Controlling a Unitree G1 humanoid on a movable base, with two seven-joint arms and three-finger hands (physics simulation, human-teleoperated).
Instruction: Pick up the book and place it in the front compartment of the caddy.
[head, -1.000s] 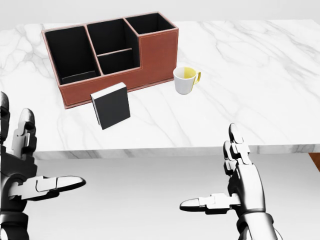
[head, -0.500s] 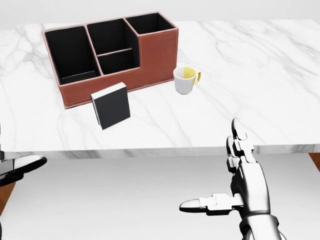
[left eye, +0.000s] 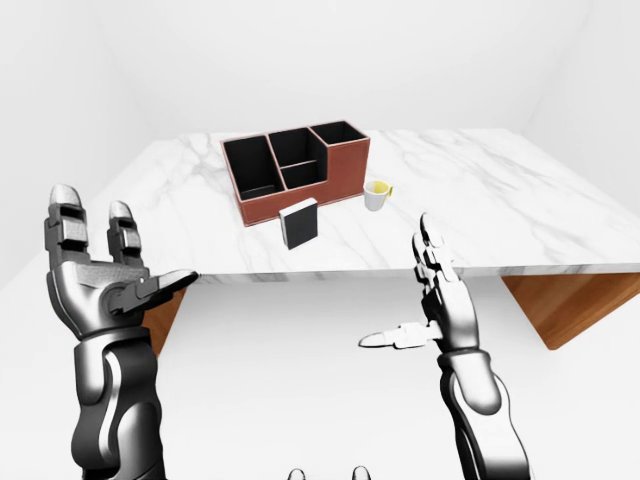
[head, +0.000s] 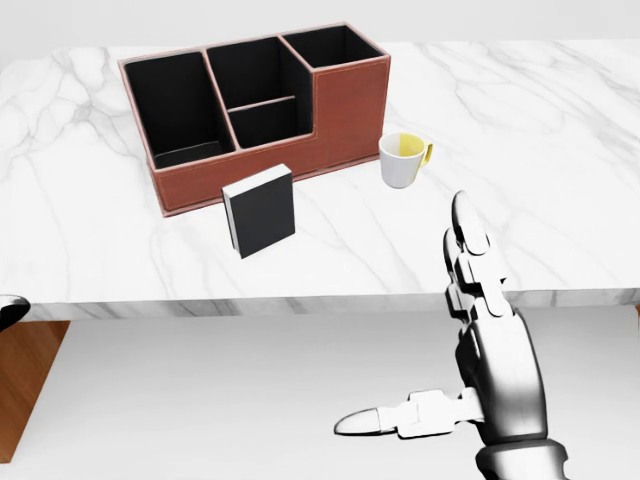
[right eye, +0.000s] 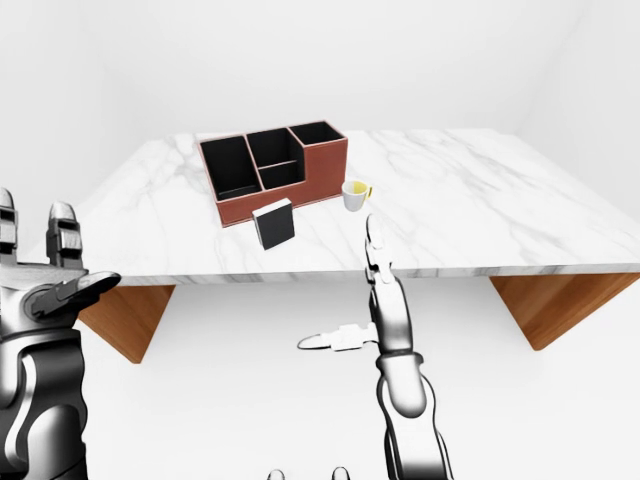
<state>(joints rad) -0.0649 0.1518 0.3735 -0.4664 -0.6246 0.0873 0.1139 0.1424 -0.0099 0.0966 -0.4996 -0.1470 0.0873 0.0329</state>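
Black-covered, the book (head: 259, 210) stood upright on the marble worktop (head: 560, 160) just beside the caddy (head: 340, 115), at about eleven o'clock from the nearer right hand (head: 470, 330), both it and the left hand (left eye: 100, 275) spread and empty.

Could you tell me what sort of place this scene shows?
Probably a bare simulated office or desk setup: a white marble table on wooden supports, holding a brown desk caddy, a standing black book and a white mug, within plain white walls.
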